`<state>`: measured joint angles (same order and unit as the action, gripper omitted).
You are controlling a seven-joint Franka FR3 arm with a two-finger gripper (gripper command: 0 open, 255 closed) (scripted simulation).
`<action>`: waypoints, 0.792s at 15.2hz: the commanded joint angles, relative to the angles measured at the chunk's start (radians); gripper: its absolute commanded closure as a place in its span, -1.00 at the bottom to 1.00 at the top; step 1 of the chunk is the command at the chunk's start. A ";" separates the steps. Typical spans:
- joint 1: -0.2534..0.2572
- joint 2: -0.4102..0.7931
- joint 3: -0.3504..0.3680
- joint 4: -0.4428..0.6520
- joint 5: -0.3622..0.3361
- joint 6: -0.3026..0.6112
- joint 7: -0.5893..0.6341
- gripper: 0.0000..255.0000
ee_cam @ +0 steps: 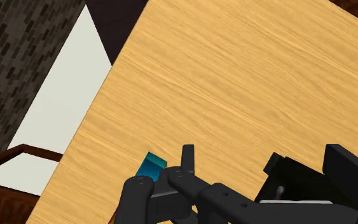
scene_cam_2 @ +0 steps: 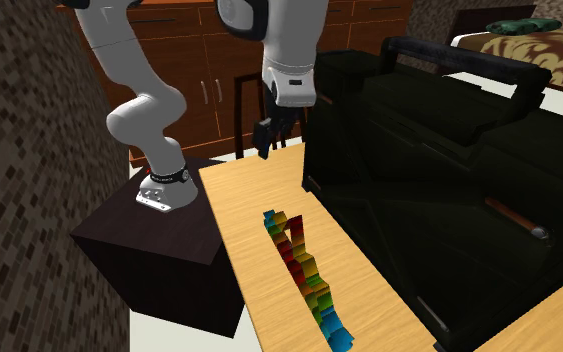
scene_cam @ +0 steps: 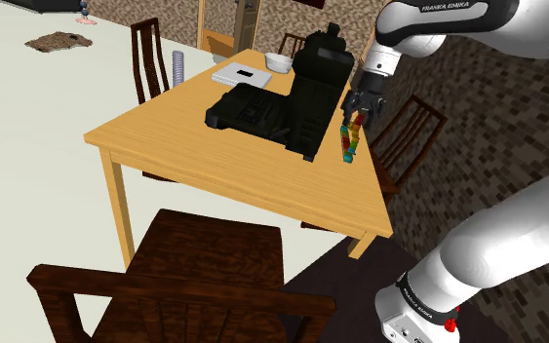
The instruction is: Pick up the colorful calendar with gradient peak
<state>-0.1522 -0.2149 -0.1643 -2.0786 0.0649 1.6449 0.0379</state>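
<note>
Red-to-blue strip, shoulder view: the calendar [scene_cam: 349, 139] stands on the pale wooden table [scene_cam: 194, 156], close to the edge at that view's right and just beside the black case [scene_cam: 311, 88].
Gripper, shoulder view: the gripper [scene_cam: 364, 105] hangs right over the calendar's red upper part. Whether they touch cannot be told from here.
Place, second exterior view: the calendar [scene_cam_2: 304, 280] sits on the bare band of table [scene_cam_2: 264, 260] between the black case [scene_cam_2: 439, 170] and the table edge.
Axis, second exterior view: the stepped strip runs along that edge, one blue end toward the stand [scene_cam_2: 159, 250] and the other blue end away from it.
Relation, second exterior view: the gripper [scene_cam_2: 264, 138] is above and apart from the calendar, past the blue end on the stand's side. The reach probably goes down and outward along the strip.
Wrist view: a blue corner of the calendar [ee_cam: 152, 167] shows against the wood grain of the table [ee_cam: 234, 83].
Jaws: spread open.
</note>
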 commanded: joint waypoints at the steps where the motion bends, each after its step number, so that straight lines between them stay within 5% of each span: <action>1: -0.016 0.079 -0.017 0.061 0.005 0.011 0.023 -1.00; 12: -0.120 0.466 -0.112 0.444 0.068 -0.029 0.131 -1.00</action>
<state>-0.2611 0.2132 -0.2683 -1.6857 0.1247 1.6332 0.1568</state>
